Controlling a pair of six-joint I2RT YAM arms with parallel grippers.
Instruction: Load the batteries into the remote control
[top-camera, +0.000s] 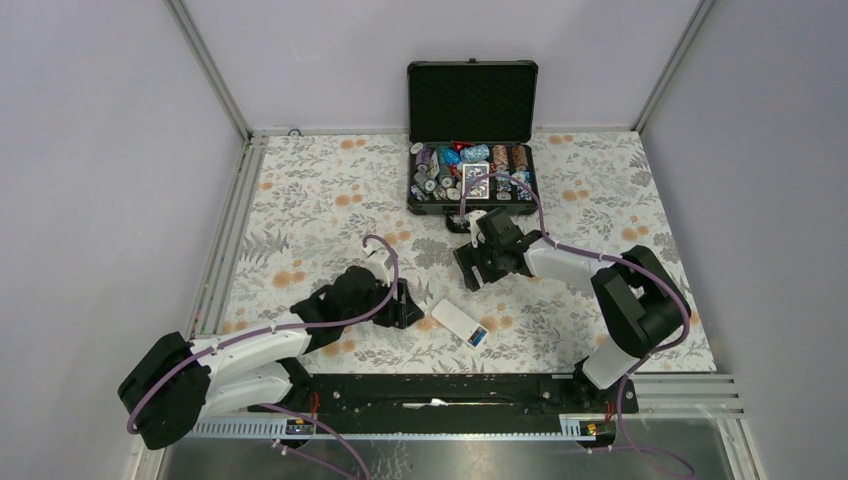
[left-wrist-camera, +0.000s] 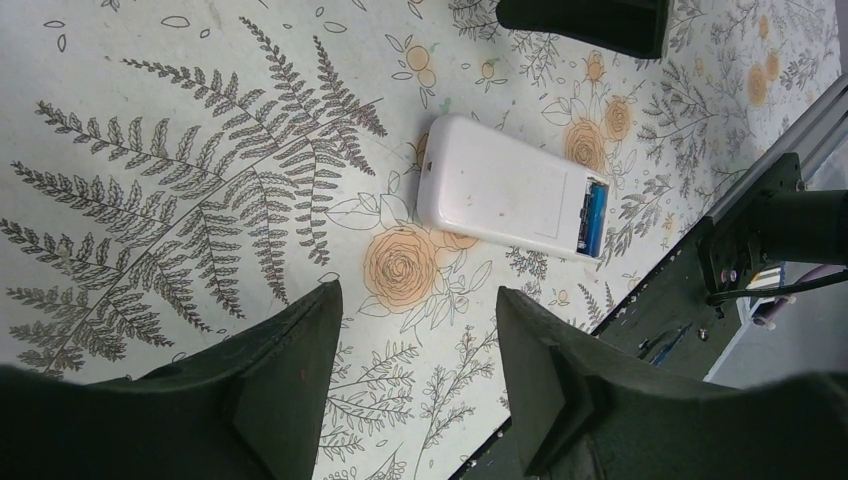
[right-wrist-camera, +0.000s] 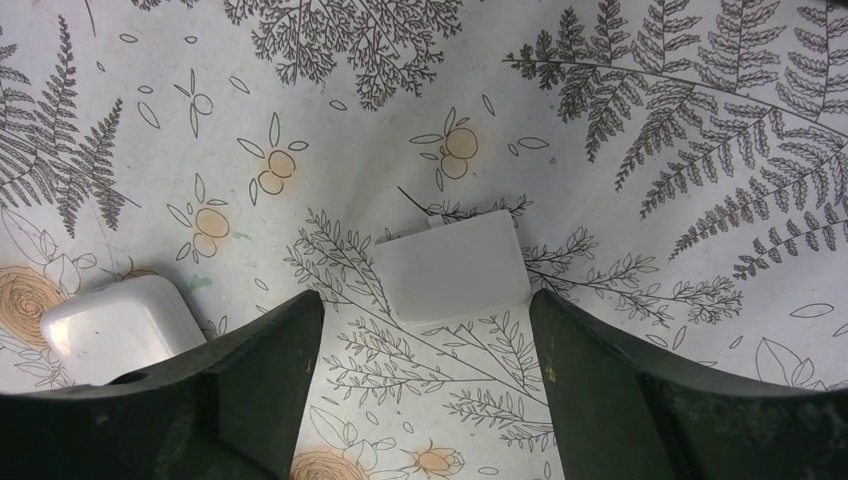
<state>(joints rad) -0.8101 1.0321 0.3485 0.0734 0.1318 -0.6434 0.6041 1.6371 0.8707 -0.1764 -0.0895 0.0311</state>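
Note:
The white remote control (top-camera: 458, 321) lies back up on the floral cloth between the arms. Its battery compartment (left-wrist-camera: 592, 217) at one end is uncovered, with a blue battery (left-wrist-camera: 598, 214) in it. Whether the dark strip beside that battery is the second one, I cannot tell. My left gripper (left-wrist-camera: 418, 292) is open and empty, just short of the remote (left-wrist-camera: 500, 188); it also shows in the top view (top-camera: 405, 305). My right gripper (right-wrist-camera: 425, 300) is open and empty over a small white battery cover (right-wrist-camera: 455, 265) lying flat on the cloth. The remote's rounded end (right-wrist-camera: 118, 325) is at its left.
An open black chip case (top-camera: 428, 207) with chips and cards stands at the back, its lid (top-camera: 472, 100) raised. The black base rail (top-camera: 450, 392) runs along the near edge. Grey walls close in the left, right and back.

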